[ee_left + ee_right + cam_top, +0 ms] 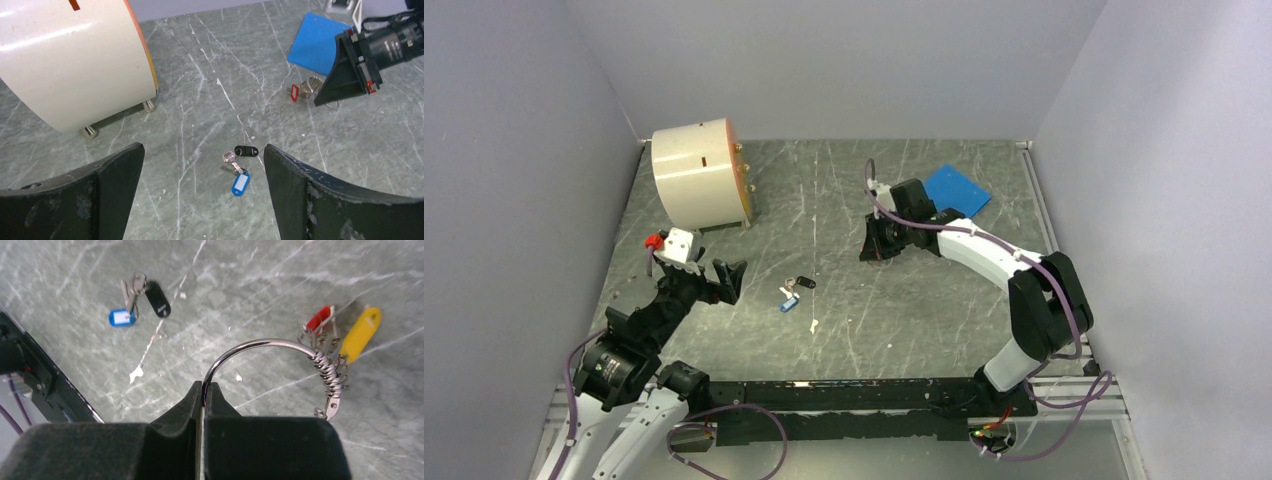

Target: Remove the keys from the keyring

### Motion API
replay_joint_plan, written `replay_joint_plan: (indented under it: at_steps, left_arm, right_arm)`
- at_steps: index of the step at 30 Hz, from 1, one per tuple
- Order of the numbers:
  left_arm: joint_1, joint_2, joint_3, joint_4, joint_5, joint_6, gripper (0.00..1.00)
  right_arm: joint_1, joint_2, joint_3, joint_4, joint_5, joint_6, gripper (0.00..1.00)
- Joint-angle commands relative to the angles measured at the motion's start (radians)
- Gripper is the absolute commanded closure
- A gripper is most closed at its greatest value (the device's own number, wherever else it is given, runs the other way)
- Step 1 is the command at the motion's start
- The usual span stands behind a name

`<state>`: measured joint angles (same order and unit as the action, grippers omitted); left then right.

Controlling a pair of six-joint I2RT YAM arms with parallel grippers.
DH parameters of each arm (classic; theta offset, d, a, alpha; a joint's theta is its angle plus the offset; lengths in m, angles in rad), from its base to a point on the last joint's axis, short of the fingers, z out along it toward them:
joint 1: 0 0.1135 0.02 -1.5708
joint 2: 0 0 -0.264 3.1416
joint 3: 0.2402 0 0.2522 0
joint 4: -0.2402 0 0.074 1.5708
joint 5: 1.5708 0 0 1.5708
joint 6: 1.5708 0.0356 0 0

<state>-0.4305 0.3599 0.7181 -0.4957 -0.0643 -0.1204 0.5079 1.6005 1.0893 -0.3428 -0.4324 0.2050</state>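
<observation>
Right claw (204,388) pinches the keyring (260,342), its arm reaching forward low; left claw (204,152) hovers wide apart.

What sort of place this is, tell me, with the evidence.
Likely a lab robot cell: plain grey walls enclose a marbled table, left arm and right arm bolted to a rail at its edge.

**Camera placement: three views**

Top external looks down from above and behind the arm bases, covering the whole table (904,320). Left wrist faces low across it. Right wrist looks steeply down, close. All share the blue-tagged key (788,303).
</observation>
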Motion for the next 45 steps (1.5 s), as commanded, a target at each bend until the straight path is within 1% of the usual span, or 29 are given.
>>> replay_joint_plan:
  at_steps: [1, 8, 9, 11, 13, 19, 22, 26, 29, 32, 34, 40, 45]
  left_arm:
    - [0.006, -0.006, 0.035, 0.013, 0.020, -0.002, 0.05]
    - [0.006, -0.001, 0.037, 0.013, 0.029, -0.001, 0.05]
    - [0.006, -0.002, 0.037, 0.013, 0.029, -0.002, 0.05]
    - [0.006, -0.005, 0.037, 0.013, 0.029, -0.002, 0.05]
    - [0.006, -0.007, 0.037, 0.012, 0.031, -0.004, 0.05]
    - [0.006, -0.001, 0.039, 0.014, 0.054, -0.010, 0.05]
    - [0.006, 0.012, 0.045, 0.016, 0.074, -0.014, 0.05]
    - [0.007, 0.023, 0.054, 0.013, 0.083, -0.035, 0.05]
    - [0.007, 0.029, 0.058, 0.007, 0.079, -0.036, 0.05]
    - [0.007, 0.033, 0.059, 0.002, 0.073, -0.033, 0.05]
    - [0.008, 0.034, 0.058, 0.002, 0.076, -0.030, 0.05]
    - [0.009, 0.034, 0.057, 0.002, 0.083, -0.022, 0.05]
    - [0.009, 0.037, 0.050, 0.010, 0.087, -0.019, 0.05]
  right_arm:
    - [0.039, 0.014, -0.075, 0.017, 0.024, -0.021, 1.00]
    - [0.168, 0.007, -0.155, -0.038, 0.065, -0.018, 1.00]
    - [0.184, 0.004, -0.165, -0.049, 0.070, -0.014, 0.98]
    - [0.216, -0.002, -0.172, -0.074, 0.083, -0.004, 0.93]
    - [0.237, -0.019, -0.167, -0.111, 0.110, 0.007, 0.85]
    - [0.256, -0.130, -0.115, -0.251, 0.273, 0.041, 0.60]
    - [0.256, -0.155, -0.088, -0.268, 0.334, 0.061, 0.56]
    - [0.257, -0.125, -0.056, -0.245, 0.423, 0.111, 0.56]
    - [0.256, -0.080, -0.029, -0.202, 0.458, 0.154, 0.57]
    - [0.256, -0.030, -0.012, -0.157, 0.497, 0.201, 0.61]
    - [0.257, 0.003, -0.002, -0.128, 0.500, 0.215, 0.64]
    - [0.257, 0.093, 0.013, -0.090, 0.497, 0.236, 0.65]
    - [0.256, 0.128, 0.010, -0.049, 0.497, 0.222, 0.67]
